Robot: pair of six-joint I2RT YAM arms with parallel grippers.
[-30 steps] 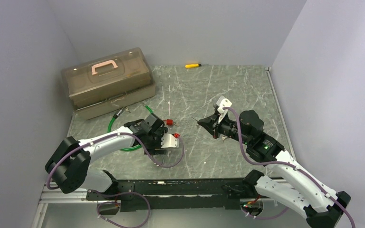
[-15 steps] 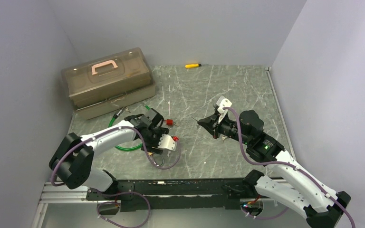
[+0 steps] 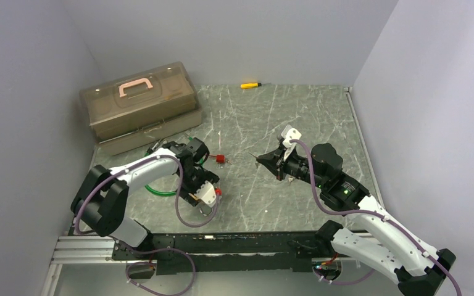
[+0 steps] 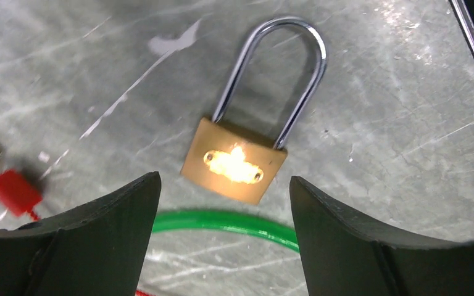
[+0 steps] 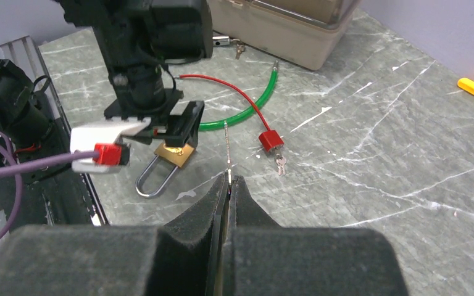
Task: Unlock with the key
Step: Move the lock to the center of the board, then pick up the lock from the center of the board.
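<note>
2 grippers showed: the left gripper point(image 4: 223, 185) hung with its jaws spread wide above the brass padlock point(image 4: 234, 161), which lay flat on the table point(image 4: 407, 92) just beside a green cable point(image 4: 222, 222). The right gripper point(image 5: 228, 185) was clamped on the key point(image 5: 227, 148), apart from the padlock.
</note>
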